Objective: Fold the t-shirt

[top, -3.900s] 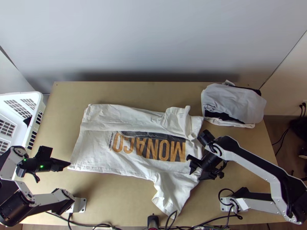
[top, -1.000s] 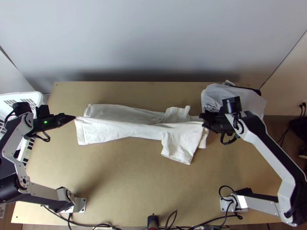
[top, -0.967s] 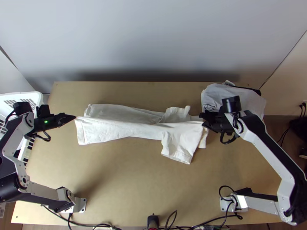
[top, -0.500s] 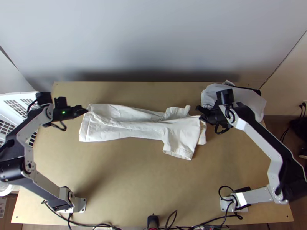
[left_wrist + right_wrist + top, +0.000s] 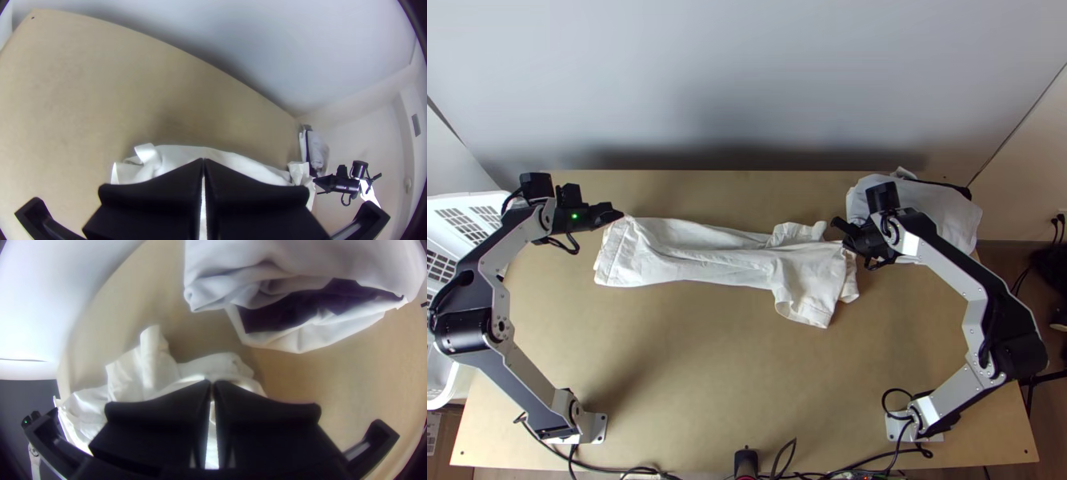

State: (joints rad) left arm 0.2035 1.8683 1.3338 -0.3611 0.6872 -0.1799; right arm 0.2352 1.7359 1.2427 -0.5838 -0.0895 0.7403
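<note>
Taking 12 o'clock as the table's far edge in the top view, the white t-shirt (image 5: 727,270) lies across the table (image 5: 747,384) between the two grippers, folded over lengthwise into a long, wrinkled strip. The left gripper (image 5: 619,216) is at the strip's far corner on its 10 o'clock end, its fingers closed together with a pinch of cloth at the tips. From there the shirt runs off between 3 and 4 o'clock, and its hem end (image 5: 609,262) drops toward 6. The right gripper (image 5: 846,242) is at the strip's other end, closed too and nipping the shirt's edge at its fingertips; in the right wrist view the cloth rises to those tips. From this gripper most of the shirt stretches between 8 and 9 o'clock, a sleeve (image 5: 809,310) hangs out loosely toward 7, and a bunched bit of cloth (image 5: 797,234) sticks up near 9. A pile of clothes (image 5: 947,218) sits just beside the right gripper, between 2 and 3 o'clock. A white basket (image 5: 475,200) stands at about 9 o'clock from the left gripper.
</note>
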